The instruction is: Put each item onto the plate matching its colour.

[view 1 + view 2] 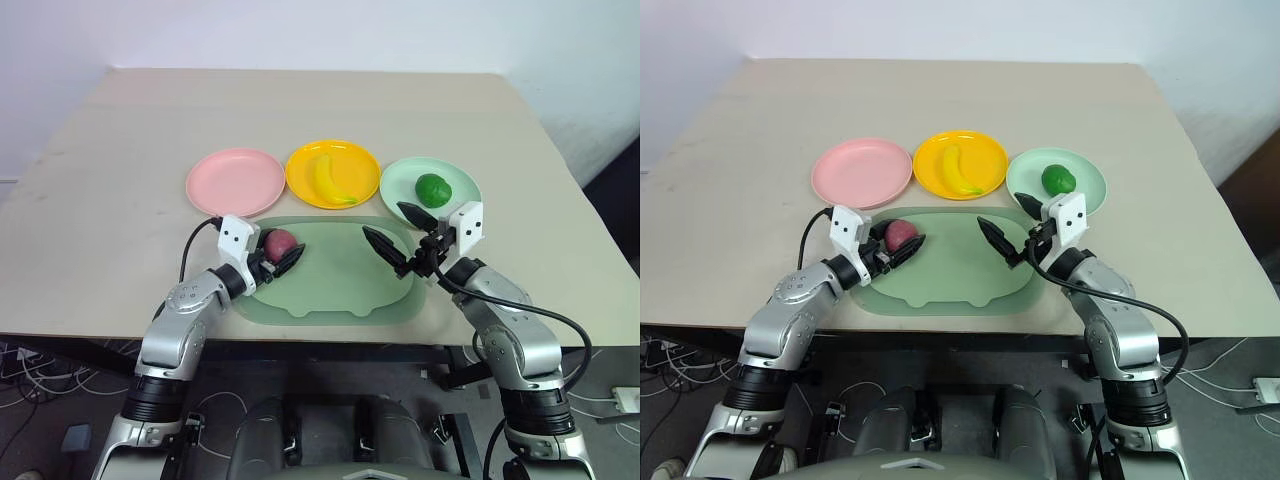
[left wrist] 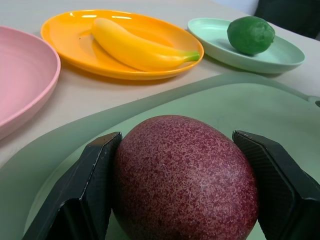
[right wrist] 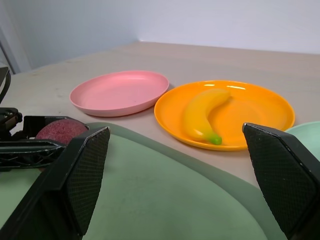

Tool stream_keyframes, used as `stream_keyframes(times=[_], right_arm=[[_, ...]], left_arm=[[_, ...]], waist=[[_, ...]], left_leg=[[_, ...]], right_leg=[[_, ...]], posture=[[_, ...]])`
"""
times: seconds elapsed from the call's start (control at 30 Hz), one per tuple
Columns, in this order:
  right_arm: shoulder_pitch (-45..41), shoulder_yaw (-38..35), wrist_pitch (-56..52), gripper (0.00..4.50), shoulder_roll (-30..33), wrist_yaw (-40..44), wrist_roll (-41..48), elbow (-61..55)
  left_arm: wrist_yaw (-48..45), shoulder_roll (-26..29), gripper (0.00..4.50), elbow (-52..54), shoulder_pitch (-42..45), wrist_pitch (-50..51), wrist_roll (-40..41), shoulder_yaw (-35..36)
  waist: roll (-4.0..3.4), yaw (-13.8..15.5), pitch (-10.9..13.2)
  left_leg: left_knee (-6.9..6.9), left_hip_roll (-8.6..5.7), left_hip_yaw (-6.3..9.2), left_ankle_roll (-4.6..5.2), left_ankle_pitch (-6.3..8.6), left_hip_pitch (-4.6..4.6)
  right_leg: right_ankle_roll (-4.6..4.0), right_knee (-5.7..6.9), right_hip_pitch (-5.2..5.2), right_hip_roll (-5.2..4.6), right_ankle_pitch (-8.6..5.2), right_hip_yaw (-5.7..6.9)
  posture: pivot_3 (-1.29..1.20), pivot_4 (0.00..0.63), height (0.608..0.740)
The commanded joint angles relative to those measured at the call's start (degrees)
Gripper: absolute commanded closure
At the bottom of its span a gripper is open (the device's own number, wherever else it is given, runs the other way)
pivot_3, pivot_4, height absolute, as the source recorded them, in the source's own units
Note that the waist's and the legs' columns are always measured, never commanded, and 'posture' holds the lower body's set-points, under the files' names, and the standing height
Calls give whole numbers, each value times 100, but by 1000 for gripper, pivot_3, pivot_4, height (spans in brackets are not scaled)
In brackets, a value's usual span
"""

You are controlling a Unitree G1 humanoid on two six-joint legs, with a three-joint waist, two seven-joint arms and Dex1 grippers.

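Left hand (image 1: 279, 259) pinches the purple fruit (image 1: 279, 243) on the tray mat (image 1: 340, 290) (pink plate (image 1: 235, 181) beside); right hand (image 1: 398, 235) spread.

A speckled dark red-purple fruit (image 2: 185, 177) sits clamped between the left gripper (image 1: 275, 258)'s two fingers. Past that gripper stand three plates in a row: the pink plate (image 1: 235, 181) bare, the yellow-orange plate (image 1: 332, 173) carrying a curved yellow banana (image 1: 331, 180), the mint plate (image 1: 429, 189), just beyond the right gripper (image 1: 391, 234), carrying a round green fruit (image 1: 433, 190).
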State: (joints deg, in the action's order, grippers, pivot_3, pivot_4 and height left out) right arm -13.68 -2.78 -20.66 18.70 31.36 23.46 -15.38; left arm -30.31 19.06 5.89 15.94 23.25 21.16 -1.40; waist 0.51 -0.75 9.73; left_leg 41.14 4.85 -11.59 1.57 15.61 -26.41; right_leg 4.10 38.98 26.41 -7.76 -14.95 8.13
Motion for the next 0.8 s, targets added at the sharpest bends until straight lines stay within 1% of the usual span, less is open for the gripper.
stream_keyframes(times=[0.03,0.13,0.27,0.47,0.57,0.6,0.8], right_arm=[[-80,-53,9,0,36,-23,60,-208],[-44,-35,-16,0,38,7,86,-240],[-75,10,-22,0,-21,-8,104,-248],[-149,142,14,0,-107,-2,67,-121],[-221,173,19,0,-139,-1,70,-44],[-263,190,42,0,-154,-4,44,14],[-449,191,125,0,-211,-17,-4,230]], left_arm=[[43,28,1248,231,-34,-35,-84,40],[154,-20,1248,504,-48,-89,42,260],[567,-71,1248,770,65,-69,208,787],[1466,-273,1248,475,522,1,84,1281],[1832,-220,1248,-186,1020,-206,-248,1366],[1890,-199,1248,-559,1276,-293,-304,1405],[1751,-83,1248,-2257,2163,-713,-567,1362]], waist=[[0,-1,0],[0,-7,0],[0,-7,0],[2,8,0],[2,12,-1],[3,11,-1],[5,-6,-1]], left_leg=[[0,0,0,0,0,0],[0,0,1,0,0,0],[1,1,2,0,0,0],[4,-2,6,1,0,0],[6,-4,8,1,-1,0],[7,-5,8,1,-1,0],[7,-6,7,1,-1,-1]], right_leg=[[0,0,0,0,0,0],[0,1,1,0,0,0],[0,1,0,0,0,0],[1,2,-6,0,0,3],[1,3,-9,1,1,6],[1,3,-9,1,1,6],[3,5,-8,4,1,8]], posture=[[0,150,695],[0,150,695],[0,150,695],[0,150,695],[0,150,695],[0,150,695],[0,150,695]])
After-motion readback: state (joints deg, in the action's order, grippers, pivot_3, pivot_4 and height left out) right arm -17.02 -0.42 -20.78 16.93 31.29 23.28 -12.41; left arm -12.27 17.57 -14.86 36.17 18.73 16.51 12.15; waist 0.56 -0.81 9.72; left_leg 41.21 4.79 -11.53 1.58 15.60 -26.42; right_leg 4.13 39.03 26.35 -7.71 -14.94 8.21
